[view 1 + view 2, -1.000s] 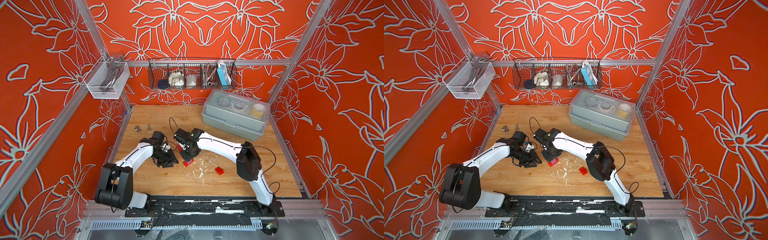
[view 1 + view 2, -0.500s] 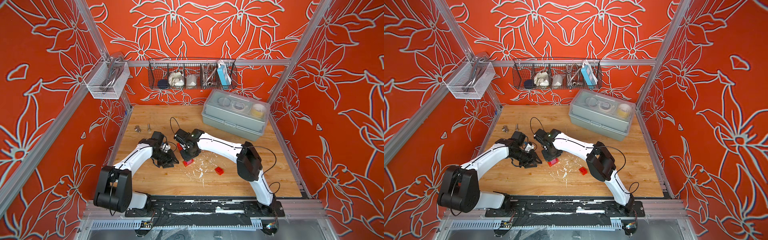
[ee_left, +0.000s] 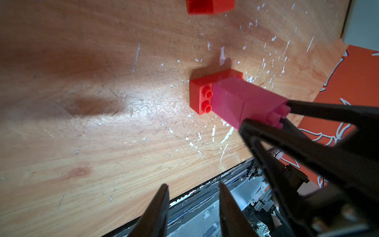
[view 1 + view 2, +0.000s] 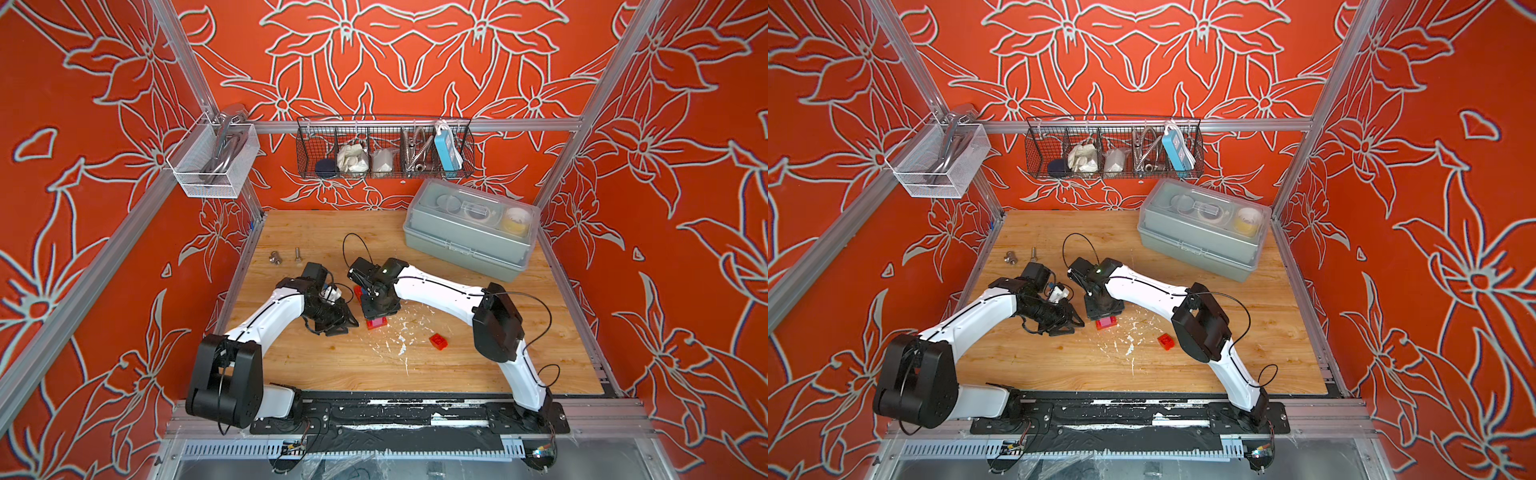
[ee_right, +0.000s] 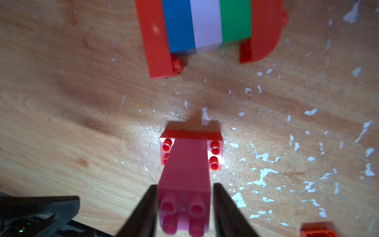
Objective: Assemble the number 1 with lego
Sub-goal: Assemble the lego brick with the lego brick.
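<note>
Near the middle of the tabletop, slightly toward 9 o'clock, a red base brick is stood flat. Two pink bricks are stacked upright on its centre, and a pair of red studs is left bare on either side. The top pink brick is flanked closely by the fingers of the right claw, which is pointed straight down. One finger is seen against the brick and the other a hair off it, so whether it is gripped cannot be told.

At 9 o'clock of this stack the left claw is held low, with its jaws parted and nothing between them.

At 12 o'clock of the stack a striped assembly is laid on its side. Blue, lilac and green bricks are sandwiched in it between a long red piece and a curved red piece. At 4 o'clock of the stack a loose red brick is seen among white flecks.

A grey lidded box is set at 1 o'clock, and two bolts lie at 10 o'clock. A wire basket is hung on the back wall. Any print on the blue-and-white strip inside it is too small to be read.
</note>
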`<action>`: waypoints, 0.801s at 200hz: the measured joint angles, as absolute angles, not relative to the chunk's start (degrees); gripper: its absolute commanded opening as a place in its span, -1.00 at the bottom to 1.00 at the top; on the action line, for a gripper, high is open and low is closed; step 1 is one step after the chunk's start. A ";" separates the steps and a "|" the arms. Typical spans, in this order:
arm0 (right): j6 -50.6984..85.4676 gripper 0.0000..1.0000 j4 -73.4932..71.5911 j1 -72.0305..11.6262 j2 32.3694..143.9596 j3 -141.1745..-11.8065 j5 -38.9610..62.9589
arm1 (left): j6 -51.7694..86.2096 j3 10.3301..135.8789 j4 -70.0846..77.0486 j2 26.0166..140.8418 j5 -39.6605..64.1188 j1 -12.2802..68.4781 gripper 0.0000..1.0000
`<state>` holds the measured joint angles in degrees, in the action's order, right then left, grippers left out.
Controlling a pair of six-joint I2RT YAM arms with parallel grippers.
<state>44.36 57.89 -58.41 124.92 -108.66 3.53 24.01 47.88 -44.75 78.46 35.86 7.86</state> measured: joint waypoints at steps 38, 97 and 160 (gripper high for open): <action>44.95 0.32 62.06 -58.57 123.87 -108.29 2.22 | 24.01 47.79 -44.62 78.41 35.92 7.86 -0.21; 41.56 0.23 62.50 -57.34 101.84 -93.49 1.78 | 23.94 47.75 -44.18 78.32 36.14 7.86 -0.21; 33.15 0.56 62.00 -51.29 91.88 -73.08 5.32 | 23.83 47.03 -43.72 75.57 36.07 7.86 -0.21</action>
<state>33.15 62.00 -51.29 91.88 -73.08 5.32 23.83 47.03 -43.72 75.57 36.07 7.86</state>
